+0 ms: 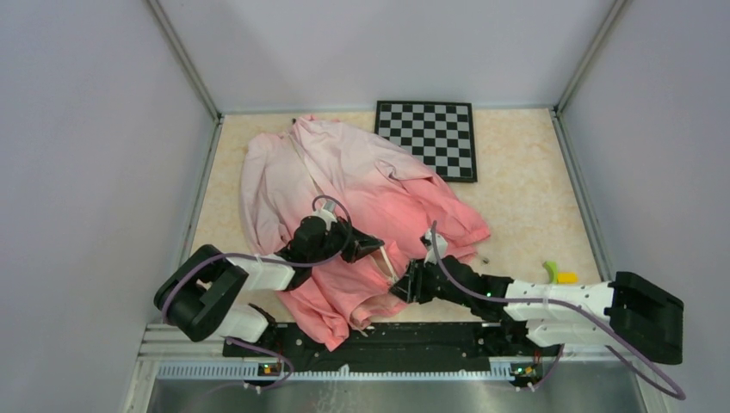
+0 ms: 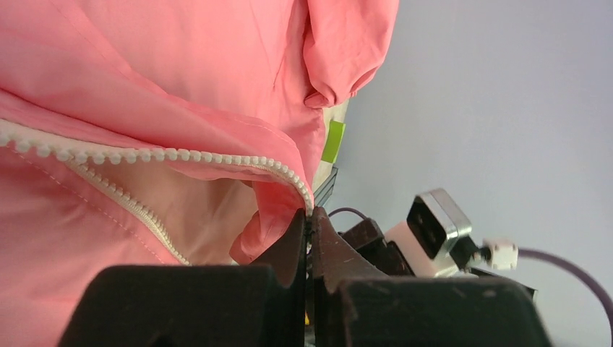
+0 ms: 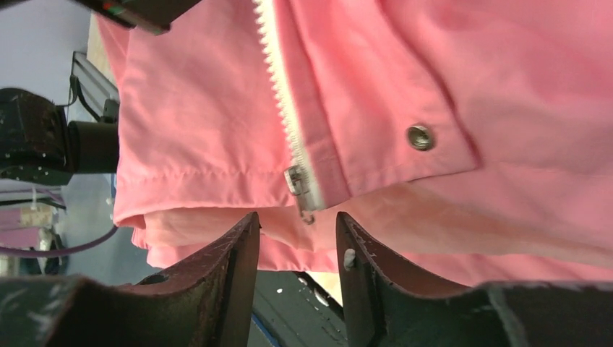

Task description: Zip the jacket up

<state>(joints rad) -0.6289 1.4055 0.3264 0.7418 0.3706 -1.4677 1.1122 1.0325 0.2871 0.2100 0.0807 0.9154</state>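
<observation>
The jacket point(image 1: 361, 185) lies crumpled on the table, pale pink at the far collar and coral at the near hem. My left gripper point(image 1: 372, 245) is shut on the jacket's front edge: in the left wrist view its tips point(image 2: 309, 217) pinch the end of a row of white zipper teeth point(image 2: 181, 155). My right gripper point(image 1: 405, 284) sits at the hem, close to the left one. In the right wrist view its jaws point(image 3: 296, 224) stand open with nothing between them. The metal zipper slider point(image 3: 298, 182) hangs just beyond the gap.
A black-and-white checkerboard point(image 1: 430, 138) lies at the back, partly under the jacket. A small yellow and green object point(image 1: 558, 274) lies at the right by the right arm. Grey walls close in the table. A metal snap point(image 3: 420, 136) sits beside the zipper.
</observation>
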